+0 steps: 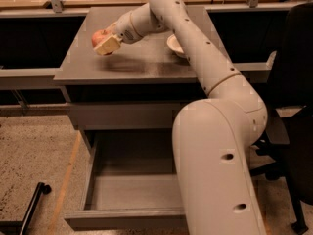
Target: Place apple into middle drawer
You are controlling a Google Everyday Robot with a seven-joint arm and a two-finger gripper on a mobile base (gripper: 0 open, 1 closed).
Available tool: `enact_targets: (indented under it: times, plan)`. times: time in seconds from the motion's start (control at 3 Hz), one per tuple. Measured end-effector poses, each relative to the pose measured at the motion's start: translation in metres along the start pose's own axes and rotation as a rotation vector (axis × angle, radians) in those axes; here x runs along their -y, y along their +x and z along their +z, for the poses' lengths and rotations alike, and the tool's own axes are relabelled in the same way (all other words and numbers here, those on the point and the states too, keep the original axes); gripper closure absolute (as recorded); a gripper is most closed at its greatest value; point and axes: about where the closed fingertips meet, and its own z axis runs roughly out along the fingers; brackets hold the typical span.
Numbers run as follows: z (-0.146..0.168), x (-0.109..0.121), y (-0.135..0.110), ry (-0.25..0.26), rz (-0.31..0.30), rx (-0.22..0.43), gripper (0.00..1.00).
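The red-orange apple (pixel 99 36) is held in my gripper (pixel 105 41) a little above the left part of the grey cabinet top (pixel 146 60). The tan fingers (pixel 108 45) are shut around the apple's near side. The white arm reaches from the lower right across the top to it. The middle drawer (pixel 132 190) is pulled open below, a shallow grey box with a bare floor, partly hidden on the right by my arm.
A white bowl (pixel 175 44) sits on the cabinet top at the right, half hidden behind my arm. A black chair (pixel 293 106) stands at the right. A black wheeled leg (pixel 32 204) lies on the speckled floor at the lower left.
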Motion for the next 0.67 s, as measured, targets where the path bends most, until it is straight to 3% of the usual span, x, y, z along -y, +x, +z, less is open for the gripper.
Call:
enact_targets:
  times: [0.33, 0.67]
  plan:
    - [-0.032, -0.024, -0.011, -0.024, -0.007, -0.003, 1.0]
    - [-0.086, -0.067, -0.009, -0.033, 0.047, -0.063, 1.0]
